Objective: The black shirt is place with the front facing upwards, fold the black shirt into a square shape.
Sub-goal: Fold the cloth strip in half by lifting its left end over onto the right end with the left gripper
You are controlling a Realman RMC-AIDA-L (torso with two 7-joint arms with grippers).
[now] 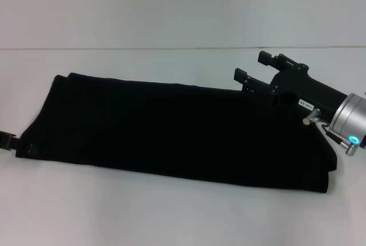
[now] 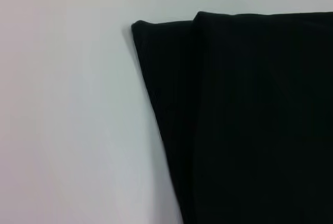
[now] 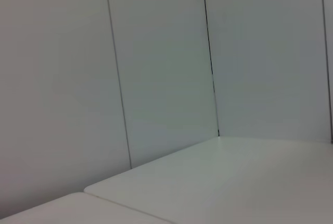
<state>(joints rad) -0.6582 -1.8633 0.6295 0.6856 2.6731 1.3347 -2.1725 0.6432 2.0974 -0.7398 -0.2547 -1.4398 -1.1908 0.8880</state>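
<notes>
The black shirt lies on the white table folded into a long band running left to right; its white letters are hidden. My right gripper is open and empty, well above the shirt's far right edge, pointing to the far left. Only a small black part of my left gripper shows at the left edge of the head view, touching or right beside the shirt's left end. The left wrist view shows a corner of the shirt with two overlapping layers. The right wrist view does not show the shirt.
A white wall rises behind the table. The right wrist view shows wall panels with dark seams and a bare tabletop.
</notes>
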